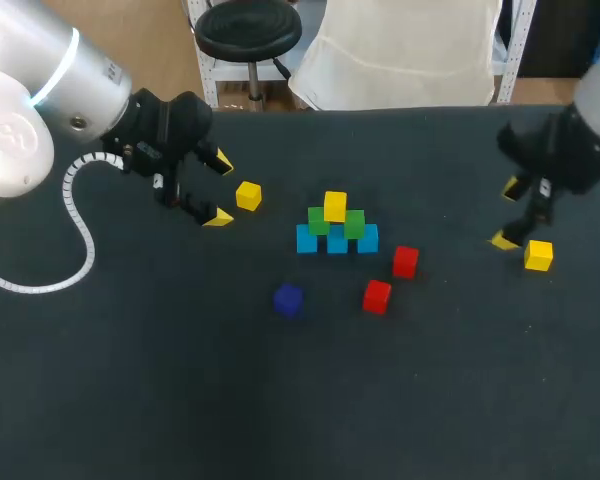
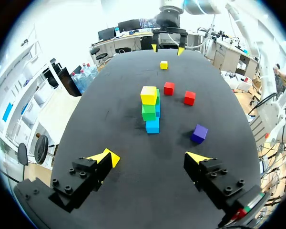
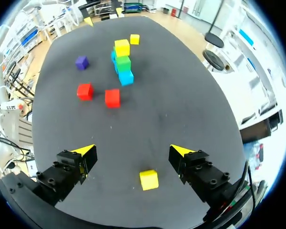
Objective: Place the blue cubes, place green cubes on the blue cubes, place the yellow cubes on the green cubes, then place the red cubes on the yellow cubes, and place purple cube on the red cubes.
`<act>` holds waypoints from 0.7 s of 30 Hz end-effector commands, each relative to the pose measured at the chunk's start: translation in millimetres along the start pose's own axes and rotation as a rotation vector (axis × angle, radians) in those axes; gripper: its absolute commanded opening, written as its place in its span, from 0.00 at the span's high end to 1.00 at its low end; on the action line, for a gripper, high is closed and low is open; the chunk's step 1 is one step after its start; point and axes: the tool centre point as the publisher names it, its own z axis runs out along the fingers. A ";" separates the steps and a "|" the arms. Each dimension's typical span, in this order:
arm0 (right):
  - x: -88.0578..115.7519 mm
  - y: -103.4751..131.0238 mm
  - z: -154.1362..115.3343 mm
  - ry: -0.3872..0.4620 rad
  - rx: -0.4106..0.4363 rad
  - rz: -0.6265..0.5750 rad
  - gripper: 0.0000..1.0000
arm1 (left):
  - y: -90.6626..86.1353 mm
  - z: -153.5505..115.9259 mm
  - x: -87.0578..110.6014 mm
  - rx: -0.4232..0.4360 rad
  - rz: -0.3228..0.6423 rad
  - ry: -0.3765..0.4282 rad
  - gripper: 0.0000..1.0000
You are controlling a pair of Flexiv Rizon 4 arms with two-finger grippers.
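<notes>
Jaws wide near yellow cube [image 1: 538, 255]

Head view: it sits at 4 o'clock, just beside the right jaws. Left wrist view: left jaws wide, empty. Right wrist view: yellow cube [image 3: 148, 180] between wide right jaws, not touched.

Silver-white left arm [image 1: 25, 110], blue ring [image 1: 68, 62], coiled white cable [image 1: 76, 215]; the left end effector [image 1: 220, 190] and right end effector [image 1: 508, 213] are black, screw-studded, yellow-tipped.
</notes>
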 end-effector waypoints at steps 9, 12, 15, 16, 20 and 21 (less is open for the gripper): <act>60.2 -10.4 -0.8 -0.024 0.176 0.000 0.00 | 0.4 -0.1 1.0 0.000 0.003 -0.002 0.00; 66.7 -16.7 -0.5 -0.023 0.161 -0.008 0.00 | 0.4 -0.1 1.0 0.000 0.003 -0.002 0.00; 70.2 -22.3 1.6 -0.025 0.133 -0.022 0.00 | 0.4 -0.1 1.0 0.000 0.003 -0.002 0.00; 71.5 -23.4 3.5 -0.027 0.122 -0.032 0.00 | 0.4 -0.1 1.0 0.000 0.003 -0.002 0.00; 74.1 -26.1 10.3 -0.027 0.095 -0.037 0.00 | 0.4 -0.1 1.0 0.000 0.003 -0.002 0.00; 75.2 -26.5 12.5 -0.025 0.087 -0.039 0.00 | 0.4 -0.1 1.0 0.000 0.003 -0.002 0.00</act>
